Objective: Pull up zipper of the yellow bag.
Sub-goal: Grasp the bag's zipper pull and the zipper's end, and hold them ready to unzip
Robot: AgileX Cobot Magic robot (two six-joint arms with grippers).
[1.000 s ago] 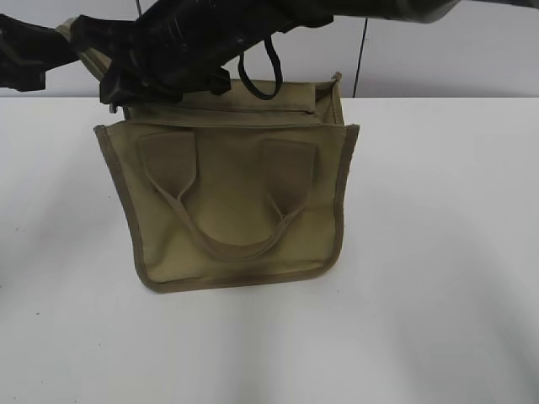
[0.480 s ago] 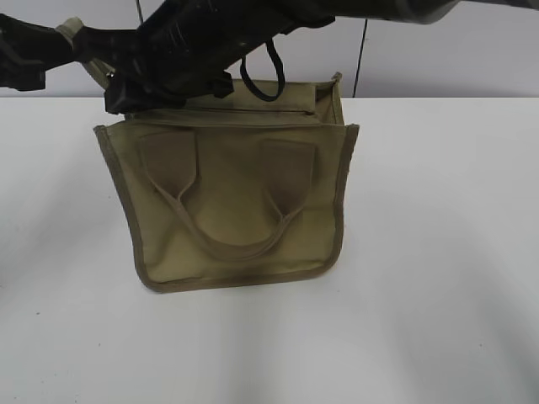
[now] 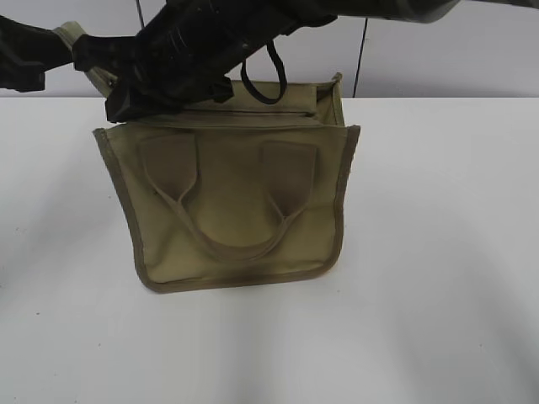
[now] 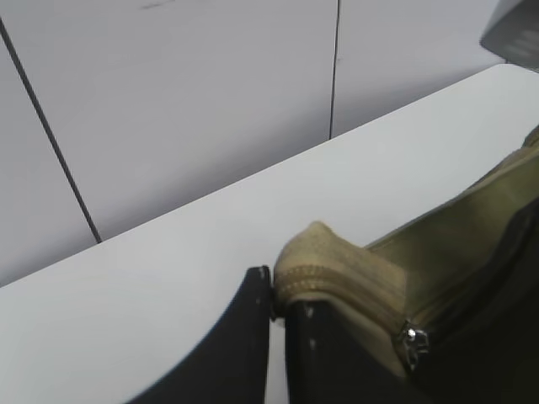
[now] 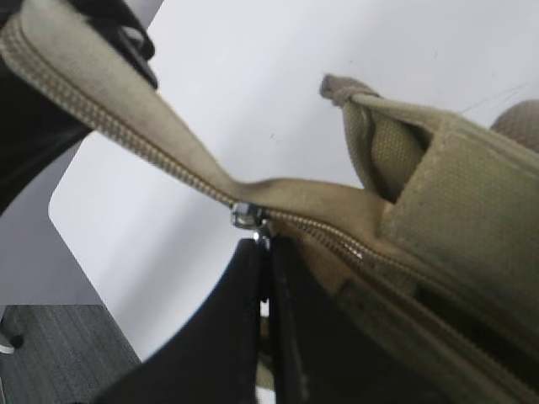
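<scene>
The yellow bag [image 3: 236,210] stands on the white table, handles hanging down its front. Its zipper [image 3: 253,112] runs as a thin dark line along the top panel. My left gripper [image 3: 61,44] is shut on the fabric end tab of the zipper tape [image 4: 324,261] beyond the bag's top left corner. My right arm reaches across from the upper right. My right gripper [image 3: 122,105] is shut on the silvery pull tab [image 5: 247,215] near the left end of the zipper [image 5: 126,126]. The pull also shows in the left wrist view [image 4: 413,341]. Both jaw pairs, left [image 4: 276,290] and right [image 5: 265,244], are closed.
The white table [image 3: 438,252] stretches around the bag on all sides. A grey panelled wall [image 3: 455,59] stands behind the table's far edge. A black cable loop [image 3: 261,76] hangs from my right arm over the bag's top.
My right gripper has shifted slightly down and closed on the pull. The left gripper and the bag have barely moved.
</scene>
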